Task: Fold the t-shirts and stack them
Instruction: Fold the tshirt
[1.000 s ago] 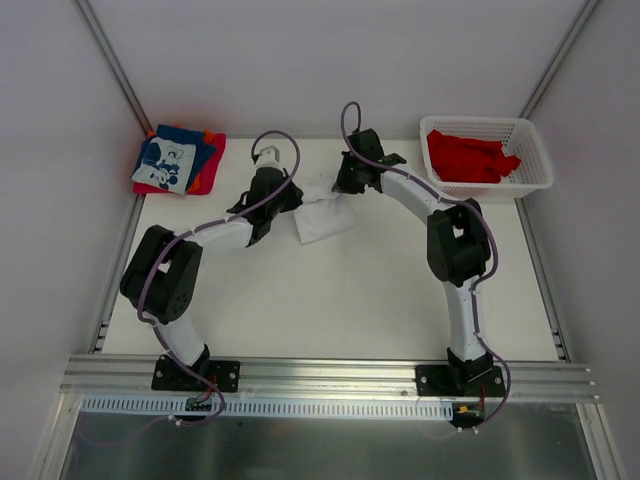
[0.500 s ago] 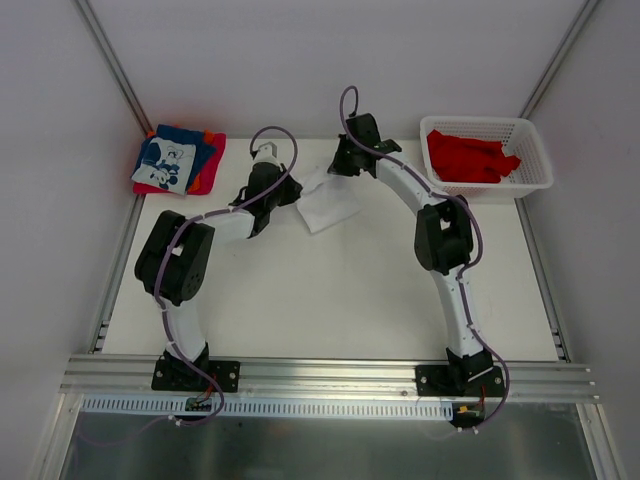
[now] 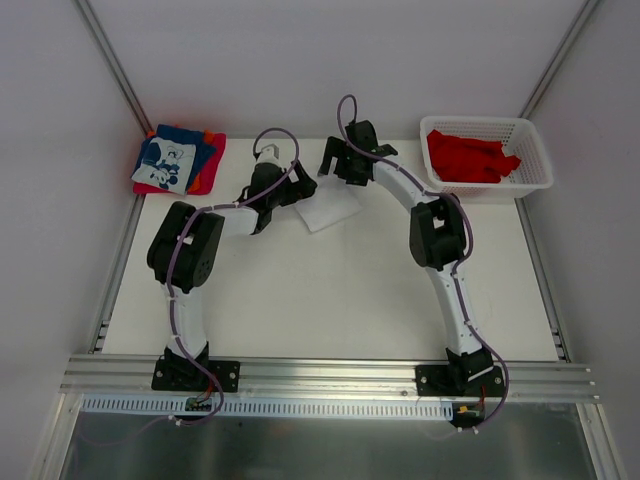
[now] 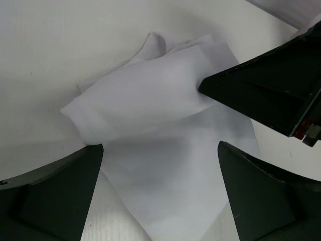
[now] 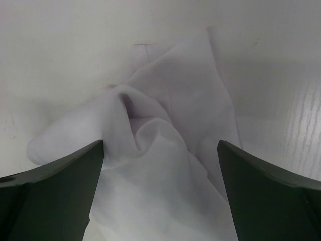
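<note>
White laminate tabletop [image 3: 330,300] carries everything here. At its far right corner stands a white plastic lattice basket [image 3: 481,122] with bright red t-shirts [image 3: 468,157] heaped loose in it, not yet folded. At the far left corner sits a stack of folded t-shirts [image 3: 178,160], blue with a white print on top, red and orange edges showing beneath.

Between them, towards the back of the table, lies the plain white cotton t-shirt [image 3: 330,210], roughly doubled over but rumpled, with a raised loop of cloth in its middle.

Both arms reach over it. The left gripper [image 4: 159,150] hangs over the shirt with its jaws wide apart, gripping nothing; the right gripper [image 5: 160,145] is likewise spread and empty, just above the loop.

From where I stand, the worry is that bulge: a pinch catching only the top layer would likely pull the fold open. The two grippers are also very near each other, so a careless reach might knock them together or drag the cloth.
</note>
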Available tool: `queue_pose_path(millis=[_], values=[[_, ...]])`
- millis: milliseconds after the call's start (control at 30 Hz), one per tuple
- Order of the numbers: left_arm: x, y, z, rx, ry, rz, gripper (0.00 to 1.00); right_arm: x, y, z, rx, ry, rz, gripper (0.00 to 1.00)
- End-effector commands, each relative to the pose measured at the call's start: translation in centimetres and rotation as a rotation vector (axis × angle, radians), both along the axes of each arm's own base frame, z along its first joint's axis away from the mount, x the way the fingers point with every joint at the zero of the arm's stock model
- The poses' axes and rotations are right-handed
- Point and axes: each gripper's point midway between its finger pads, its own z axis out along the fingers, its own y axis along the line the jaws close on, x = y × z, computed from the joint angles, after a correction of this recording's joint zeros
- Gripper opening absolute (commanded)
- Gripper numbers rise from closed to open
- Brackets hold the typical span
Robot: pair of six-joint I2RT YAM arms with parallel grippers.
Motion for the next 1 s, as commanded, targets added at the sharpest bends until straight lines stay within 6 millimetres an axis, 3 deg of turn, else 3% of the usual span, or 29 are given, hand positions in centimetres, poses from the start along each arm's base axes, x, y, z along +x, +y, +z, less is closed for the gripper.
queue_pose_path(millis=[0, 100, 200, 300, 333, 367, 400, 567, 600, 633, 667, 700, 733, 767, 800, 867, 967], values=[[1.5, 0.2, 5.2, -0.023, -0.148, 0.013, 0.99, 1.8, 0.2, 4.5, 0.018, -0.119, 0.001, 0.99], [1.4, 0.4, 6.9, -0.016, -0.183, 0.006, 0.99, 1.3, -0.2, 6.5, 0.009, -0.140, 0.001, 1.00], [0.6, 0.5, 9.9, -0.032, -0.229, 0.002, 0.99, 0.0, -0.5, 8.5, -0.013, -0.166, 0.003, 0.99], [-0.8, 0.6, 10.8, -0.038, -0.235, -0.003, 0.99, -1.4, -1.1, 10.8, -0.044, -0.194, -0.007, 0.99], [-1.8, 0.4, 12.4, -0.049, -0.263, -0.013, 0.99, -1.9, -1.2, 11.6, -0.047, -0.201, -0.009, 0.99], [-2.6, 0.4, 12.3, -0.044, -0.255, -0.020, 0.99, -2.6, -1.2, 12.0, -0.066, -0.202, -0.006, 0.99], [-3.3, 1.1, 14.4, -0.043, -0.299, 0.014, 0.99, -3.4, -1.5, 13.7, -0.072, -0.222, -0.009, 1.00], [-7.9, 1.8, 15.4, -0.008, -0.255, 0.049, 0.99, -7.2, -3.0, 17.4, -0.125, -0.249, -0.027, 0.99], [-9.0, 2.0, 16.8, -0.025, -0.277, 0.052, 0.99, -7.9, -2.8, 17.6, -0.104, -0.237, -0.025, 0.99], [-10.1, 2.4, 15.7, -0.022, -0.251, 0.059, 0.99, -8.8, -3.2, 17.5, -0.096, -0.219, -0.022, 0.98], [-11.3, 2.3, 15.0, -0.018, -0.225, 0.053, 0.99, -9.4, -3.0, 17.2, -0.083, -0.204, -0.011, 0.87], [-12.6, 2.6, 16.2, -0.044, -0.246, 0.054, 0.99, -9.8, -2.9, 16.7, -0.069, -0.189, -0.014, 0.63], [-13.8, 2.9, 14.5, -0.043, -0.212, 0.055, 0.98, -10.1, -2.9, 15.7, -0.062, -0.174, -0.008, 0.50], [-15.1, 2.4, 13.9, -0.041, -0.194, 0.033, 0.97, -10.5, -2.2, 15.2, -0.043, -0.159, 0.019, 0.29], [-16.3, 2.5, 14.6, -0.058, -0.208, 0.028, 0.95, -10.5, -1.9, 14.7, -0.034, -0.147, 0.028, 0.01], [-18.5, 2.9, 12.4, -0.031, -0.157, 0.027, 0.93, -10.5, -0.5, 13.3, 0.002, -0.103, 0.081, 0.01], [-21.6, 2.4, 11.7, -0.045, -0.145, -0.009, 0.92, -9.6, 1.0, 11.5, 0.017, -0.066, 0.120, 0.00]])
